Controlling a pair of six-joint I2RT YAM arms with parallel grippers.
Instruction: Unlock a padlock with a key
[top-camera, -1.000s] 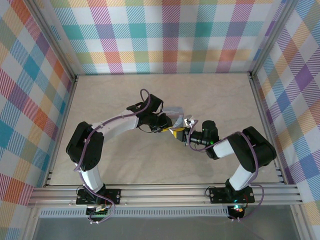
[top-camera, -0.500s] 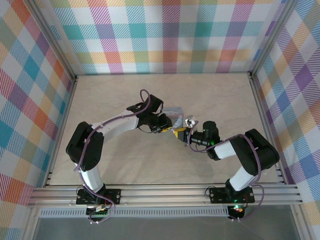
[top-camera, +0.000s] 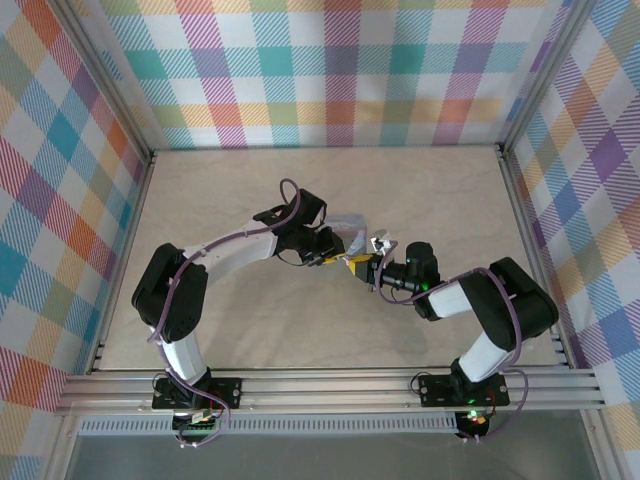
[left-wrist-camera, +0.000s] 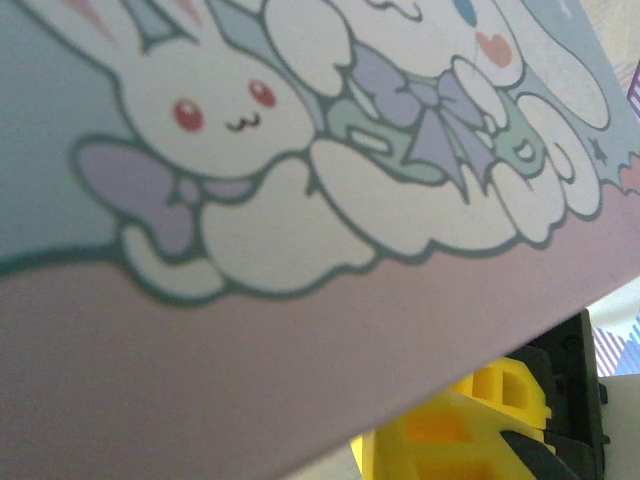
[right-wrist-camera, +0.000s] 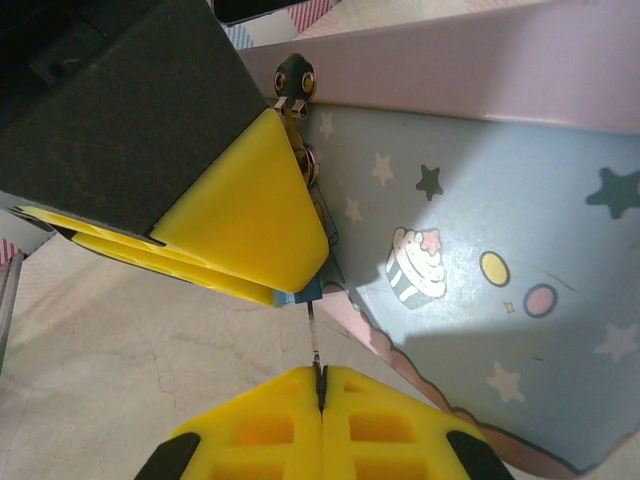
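Observation:
The padlock (right-wrist-camera: 298, 293) shows as a small dark-blue corner poking out from under my left gripper's yellow fingers (right-wrist-camera: 240, 215). My left gripper (top-camera: 351, 264) is shut on the padlock, beside the tin. A thin silvery key (right-wrist-camera: 314, 345) runs from the padlock's underside down into my right gripper (right-wrist-camera: 320, 375), which is shut on the key's head. In the top view my right gripper (top-camera: 374, 272) meets the left one tip to tip at the table's middle. The padlock's loop is mostly hidden behind the left fingers.
A pale blue tin (right-wrist-camera: 480, 240) with cartoon stars and a cupcake stands right behind the padlock, and its small metal hasp (right-wrist-camera: 293, 80) is near the left fingers. Its bunny lid (left-wrist-camera: 250, 150) lies close under the left wrist camera. Plaid walls (top-camera: 320, 70) and an aluminium frame enclose the beige table (top-camera: 250, 330).

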